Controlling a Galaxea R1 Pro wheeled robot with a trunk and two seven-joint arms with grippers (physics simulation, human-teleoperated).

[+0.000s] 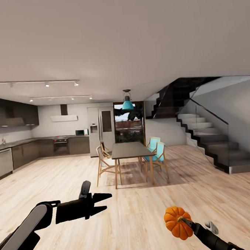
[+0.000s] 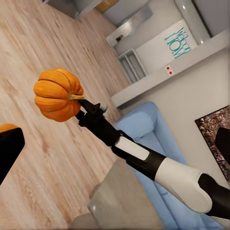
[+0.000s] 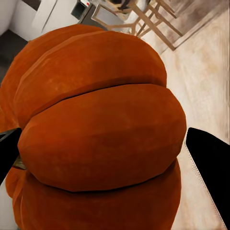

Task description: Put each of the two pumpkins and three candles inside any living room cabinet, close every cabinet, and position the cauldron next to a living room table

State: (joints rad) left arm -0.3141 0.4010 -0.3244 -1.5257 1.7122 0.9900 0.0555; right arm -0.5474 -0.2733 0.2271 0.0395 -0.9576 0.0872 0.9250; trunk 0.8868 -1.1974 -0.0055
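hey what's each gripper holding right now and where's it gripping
The right gripper holds a pumpkin, clamped across its ribbed body beside the stem. The left gripper is open, empty.

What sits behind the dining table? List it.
Behind the dining table stand a dark window opening with a teal pendant lamp before it, and a fridge to its left. The tabletop hides the floor there.

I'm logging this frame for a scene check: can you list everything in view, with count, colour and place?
pumpkin: one, orange, held in the right tool above the wood floor
dining table: one, dark top, mid-room
chairs: four, two teal, two wooden, around the dining table
pendant lamp: one, teal, above the dining table
fridge: one, silver, back wall
staircase: one, dark, right side
sofa: one, blue, by the wall
left tool: black, open, empty
right tool: black, shut on the pumpkin
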